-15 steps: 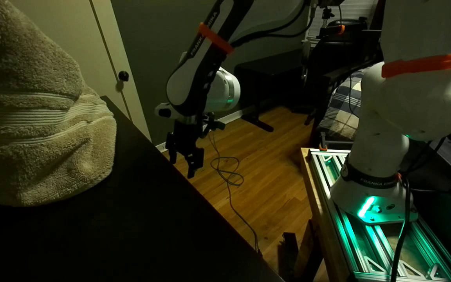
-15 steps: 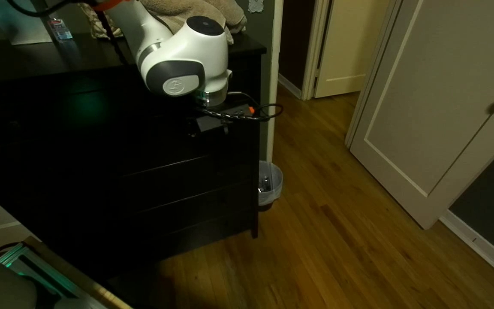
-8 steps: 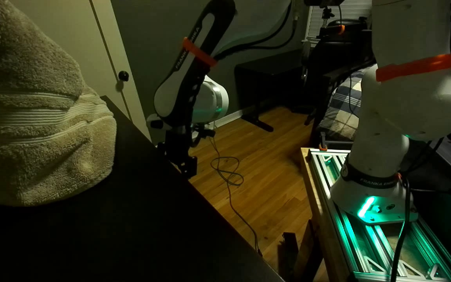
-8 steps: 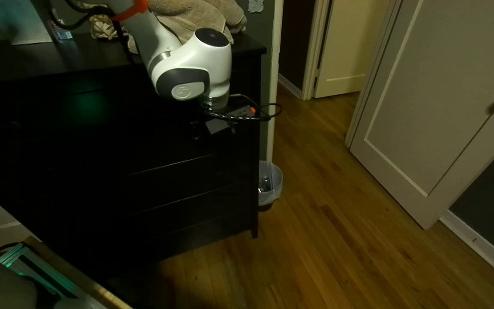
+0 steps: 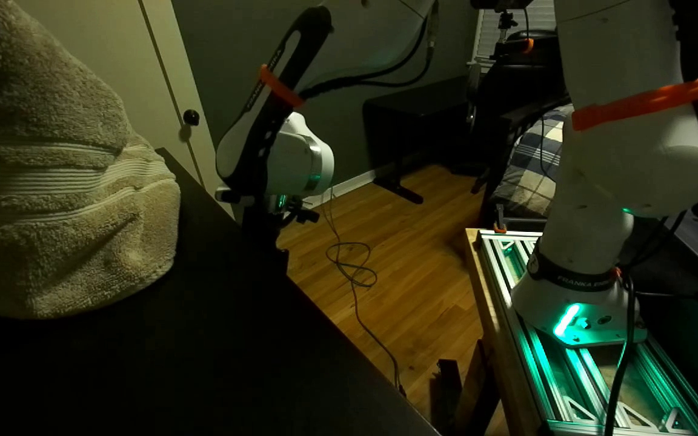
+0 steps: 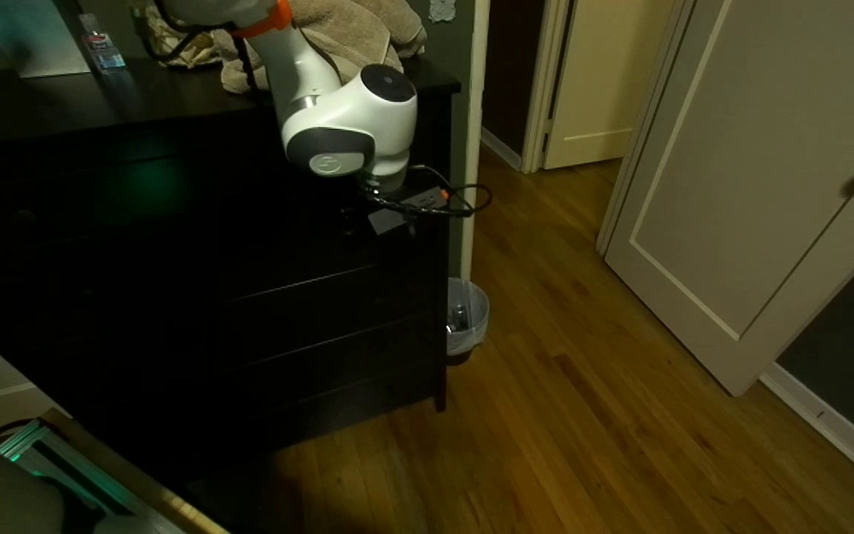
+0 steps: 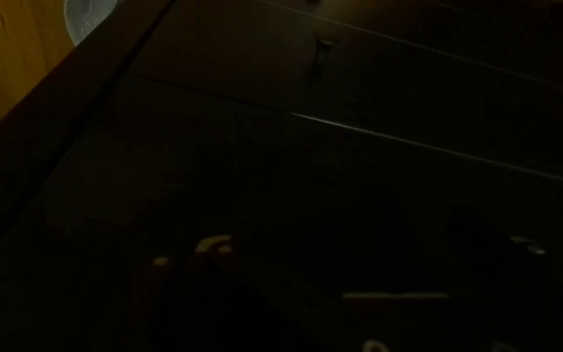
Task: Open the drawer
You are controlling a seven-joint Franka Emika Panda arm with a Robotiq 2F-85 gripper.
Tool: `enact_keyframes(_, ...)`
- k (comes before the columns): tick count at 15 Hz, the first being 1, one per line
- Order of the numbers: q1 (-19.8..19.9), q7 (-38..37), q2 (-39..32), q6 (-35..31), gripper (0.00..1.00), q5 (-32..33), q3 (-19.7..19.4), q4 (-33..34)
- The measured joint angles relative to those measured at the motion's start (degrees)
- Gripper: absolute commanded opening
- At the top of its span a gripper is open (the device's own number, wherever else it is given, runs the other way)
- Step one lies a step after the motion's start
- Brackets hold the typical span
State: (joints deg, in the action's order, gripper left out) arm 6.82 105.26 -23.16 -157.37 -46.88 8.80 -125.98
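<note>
The drawer [image 7: 262, 166] I'd pick looks closed, set in the dark dresser [image 6: 145, 104] just beyond the gripper [image 7: 355, 242], whose fingers [image 7: 214, 243] appear spread; I can't see anything between them. I'd guess it's rigid, smooth and heavyish, best pulled straight by its handle, lost in shadow. Another drawer's knob [image 7: 324, 44] shows at twelve o'clock from the gripper.

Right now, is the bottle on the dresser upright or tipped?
Upright: in an exterior view the bottle stands on the dresser, cap up.
</note>
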Motion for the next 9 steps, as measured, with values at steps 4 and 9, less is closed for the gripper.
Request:
enact_keyframes(4, 2.39, 3.55, -2.14, 0.0, 0.73, -6.69, 1.98, 0.83)
enact_keyframes(9, 6.03, 10.74, -4.06, 0.01, 0.51, -15.07, 4.5, 1.26)
